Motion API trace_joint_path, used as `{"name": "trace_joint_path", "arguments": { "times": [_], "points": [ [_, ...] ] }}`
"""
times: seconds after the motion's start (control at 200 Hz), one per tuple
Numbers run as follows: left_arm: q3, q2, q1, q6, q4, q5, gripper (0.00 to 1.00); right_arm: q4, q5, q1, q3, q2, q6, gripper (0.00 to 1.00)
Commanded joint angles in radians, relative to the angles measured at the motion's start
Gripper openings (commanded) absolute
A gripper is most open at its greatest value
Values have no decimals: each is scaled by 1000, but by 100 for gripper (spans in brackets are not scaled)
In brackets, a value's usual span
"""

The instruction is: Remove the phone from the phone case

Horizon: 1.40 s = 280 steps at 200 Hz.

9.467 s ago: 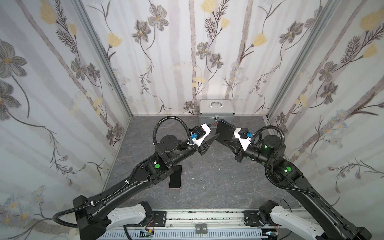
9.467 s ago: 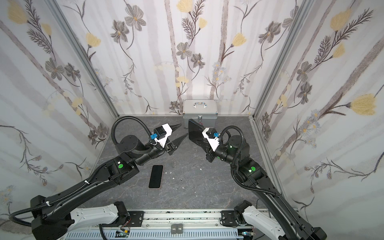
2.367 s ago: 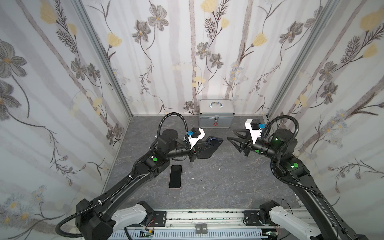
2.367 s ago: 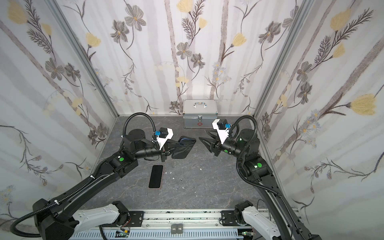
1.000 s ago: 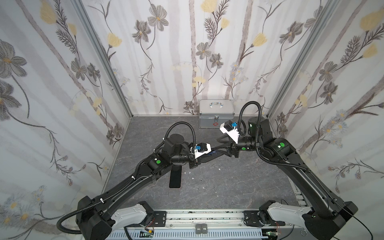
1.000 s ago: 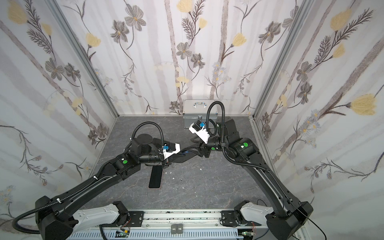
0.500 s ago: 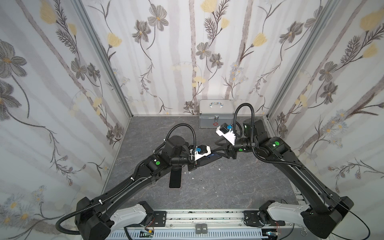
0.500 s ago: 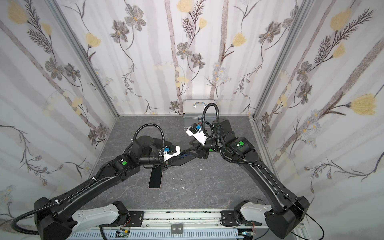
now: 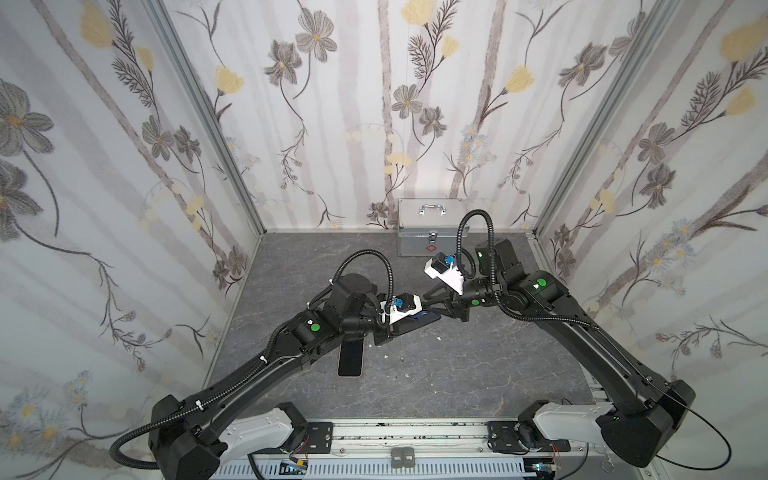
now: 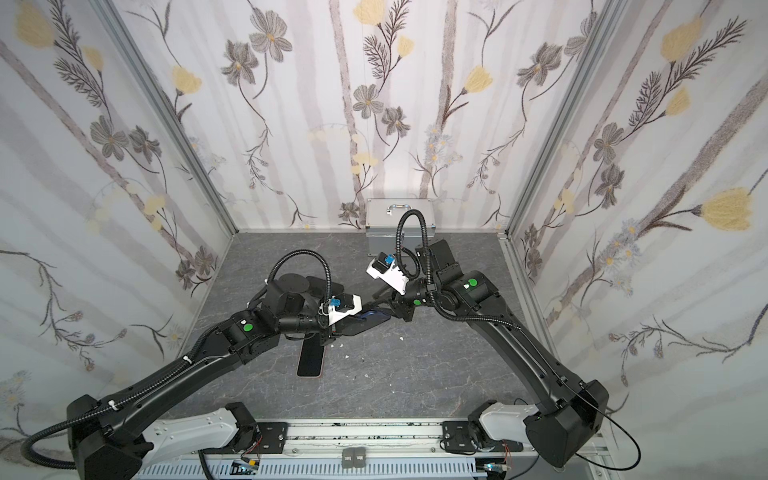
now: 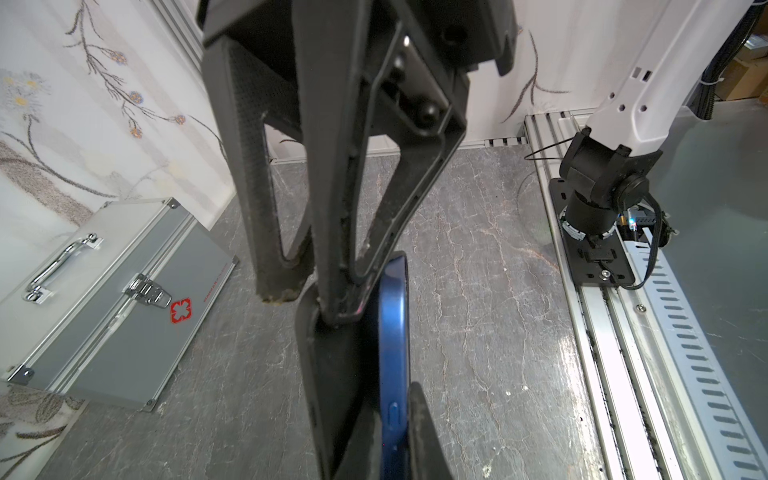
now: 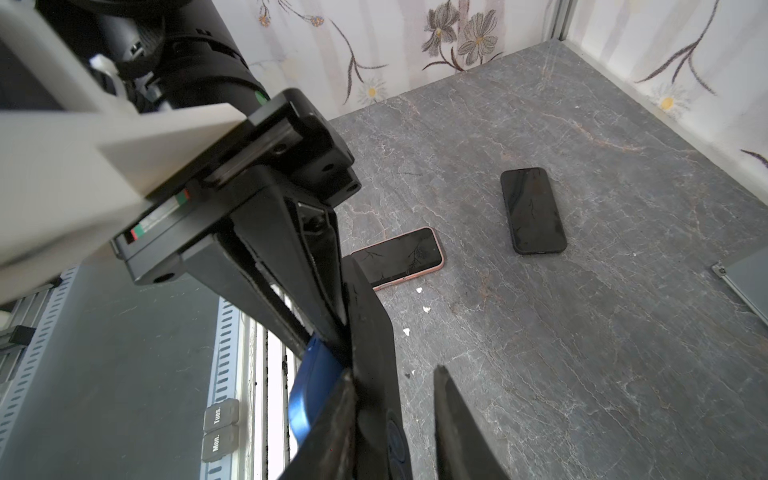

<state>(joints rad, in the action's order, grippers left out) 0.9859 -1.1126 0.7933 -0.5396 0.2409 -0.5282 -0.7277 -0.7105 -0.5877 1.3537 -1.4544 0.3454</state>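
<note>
The left gripper (image 12: 324, 324) hangs above the middle of the surface (image 9: 436, 374). Its jaws are closed tight on the blue phone (image 11: 392, 353), which is held on edge, clear of the surface. The black phone case (image 11: 328, 374) gapes away from the phone at the end facing the right arm. Whether the left jaws pinch the case as well I cannot tell. The right gripper (image 11: 309, 301) meets it from the opposite side, jaws partly open and straddling the loose end of the case. One finger sits in the gap between case and phone, while the other stands outside the case with a gap showing. A pink-edged phone (image 12: 399, 255) lies flat beside the left arm, nearer the front edge. A black phone (image 12: 533, 210) lies a short way from it, nearer the far edge. A silver metal box (image 9: 432, 230) stands against the far edge.
</note>
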Motion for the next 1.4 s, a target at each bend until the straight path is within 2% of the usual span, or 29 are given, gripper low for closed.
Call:
{"name": "trace_joint_path", "arguments": {
  "times": [0.0, 0.315, 0.53, 0.734, 1.179, 1.394],
  "points": [
    [24, 8, 3, -28, -206, -31, 0, -84, -7, -5, 2, -14, 35, 26],
    [11, 17, 7, -25, -206, -11, 0, -59, -7, -2, 6, 16, 11, 13],
    [11, 22, 22, -23, -207, -13, 0, 0, 0, 24, 4, 8, -92, 6],
    [7, 20, 44, -13, -206, -22, 0, 68, -30, 93, -15, -10, -228, 0],
    [10, 5, 73, 7, -206, -81, 0, 147, -45, 140, -31, -15, -306, 0],
    [10, -4, 87, 18, -206, -96, 0, 175, 29, 144, -14, -45, -355, 0]
  ]
}}
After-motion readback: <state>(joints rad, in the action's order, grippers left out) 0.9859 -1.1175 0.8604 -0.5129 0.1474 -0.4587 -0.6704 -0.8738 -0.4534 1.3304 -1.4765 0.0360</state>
